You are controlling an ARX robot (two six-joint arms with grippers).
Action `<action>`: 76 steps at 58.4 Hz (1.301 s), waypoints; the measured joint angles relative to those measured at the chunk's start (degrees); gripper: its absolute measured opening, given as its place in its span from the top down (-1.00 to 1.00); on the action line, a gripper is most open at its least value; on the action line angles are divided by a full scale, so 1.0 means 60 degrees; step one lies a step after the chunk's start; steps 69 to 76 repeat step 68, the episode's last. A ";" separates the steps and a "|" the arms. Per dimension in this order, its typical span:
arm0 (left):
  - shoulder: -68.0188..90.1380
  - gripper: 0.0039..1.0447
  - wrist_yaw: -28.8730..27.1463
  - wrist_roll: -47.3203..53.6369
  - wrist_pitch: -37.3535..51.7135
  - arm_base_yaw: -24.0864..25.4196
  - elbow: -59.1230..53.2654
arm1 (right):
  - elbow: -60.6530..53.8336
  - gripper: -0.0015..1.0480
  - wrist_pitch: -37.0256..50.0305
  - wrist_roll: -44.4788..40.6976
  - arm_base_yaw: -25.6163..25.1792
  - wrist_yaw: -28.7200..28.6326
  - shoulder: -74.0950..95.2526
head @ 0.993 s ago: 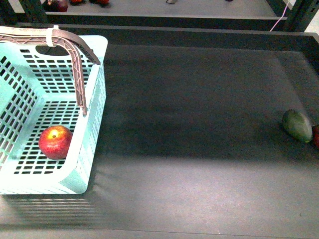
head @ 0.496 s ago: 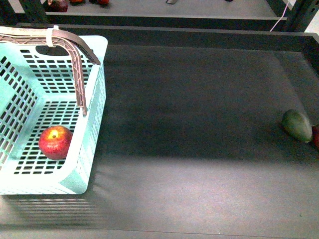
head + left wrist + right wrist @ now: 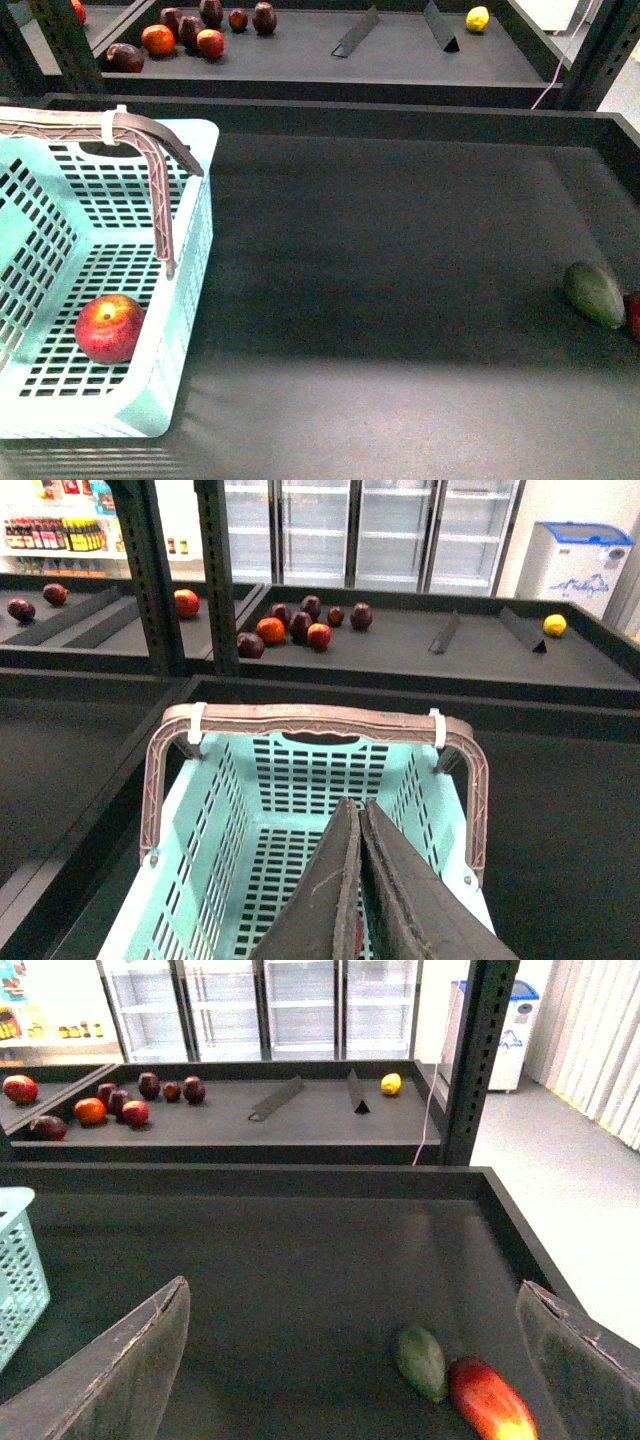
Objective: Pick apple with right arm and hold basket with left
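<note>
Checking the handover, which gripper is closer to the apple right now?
Left. The left gripper hangs over the basket holding the apple; the right gripper is over the tray by the green fruit.

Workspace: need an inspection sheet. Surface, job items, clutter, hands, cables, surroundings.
Surface: dark shelf tray with raised edges, matte, a light band across the near part.
Job's things: apple lies on the floor of the basket, which sits at the tray's left end, handles up.
Clutter: green oval fruit beside a red-yellow fruit at the tray's right end.
Hands: left hand shut, above the basket, holding nothing; right hand open, empty, facing the green fruit.
Cables: a thin pink cable by the right post.
Surroundings: rear shelf with assorted fruit, a yellow fruit; glass-door fridges behind.
</note>
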 joint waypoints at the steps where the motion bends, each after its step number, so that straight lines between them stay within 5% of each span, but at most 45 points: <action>1: -0.0066 0.94 0.0000 0.0000 -0.0018 0.0000 0.0000 | 0.0000 -0.83 0.0000 0.0000 0.0000 0.0000 -0.0004; 30: -0.0149 0.94 0.0000 -0.0007 -0.0062 0.0000 0.0000 | 0.0000 -0.83 0.0000 0.0000 0.0000 -0.0004 -0.0004; 35: -0.0149 0.50 0.0000 0.0000 -0.0062 0.0000 0.0000 | 0.0000 -0.83 0.0000 0.0000 0.0000 -0.0004 -0.0004; 58: -0.0149 -0.90 0.0000 0.0004 -0.0062 0.0000 0.0000 | 0.0000 -0.83 0.0000 0.0000 0.0000 -0.0004 -0.0004; 76: -0.0149 -0.87 0.0000 0.0018 -0.0062 0.0000 0.0000 | 0.0000 -0.83 0.0000 0.0000 0.0000 -0.0004 -0.0004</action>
